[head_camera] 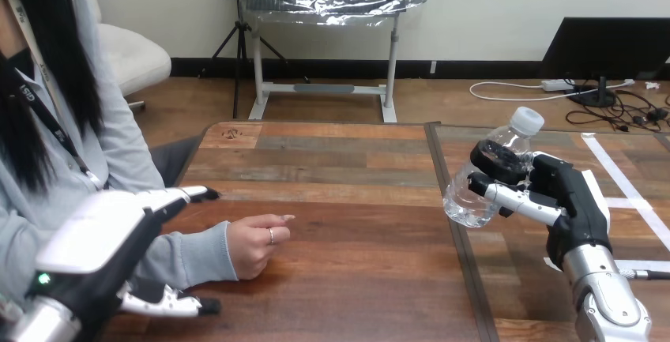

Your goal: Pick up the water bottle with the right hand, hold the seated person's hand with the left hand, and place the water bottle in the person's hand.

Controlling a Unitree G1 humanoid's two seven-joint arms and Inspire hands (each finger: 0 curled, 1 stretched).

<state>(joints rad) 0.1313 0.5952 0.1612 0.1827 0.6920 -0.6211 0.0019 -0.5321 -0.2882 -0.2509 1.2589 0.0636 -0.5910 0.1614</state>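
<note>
at the desk's (355,168) near left corner we see the robot's left hand (103,235), white back turned up, reaching in toward the seated person. its fingers (193,193) are stretched out straight and wide apart from the thumb (170,304), which lies low by the desk's near edge. they grip nothing. the person's forearm in a grey sleeve (186,255) runs through the gap between fingers and thumb. we cannot tell whether the hand touches the sleeve.

just right of that, the person's hand (257,243) rests on the wood near the left edge, loosely curled, knuckles toward the desk's middle. it is apart from the left hand's fingertips and holds nothing.

the middle of the desk is bare wood up to a dark seam (452,223) that runs from the far edge to the near one.

right of the seam, the water bottle (486,188) is in the right hand (565,192). it is clear plastic and tilted, its white cap (528,119) up and toward the far right corner, its base down toward the seam. the right hand's fingers (513,198) are curled round the bottle's body, holding it. we cannot tell whether the base touches the wood. the bottle is well apart from the person's hand. strips of white tape (624,188) lie on the desk by its right edge, behind the right hand.
</note>
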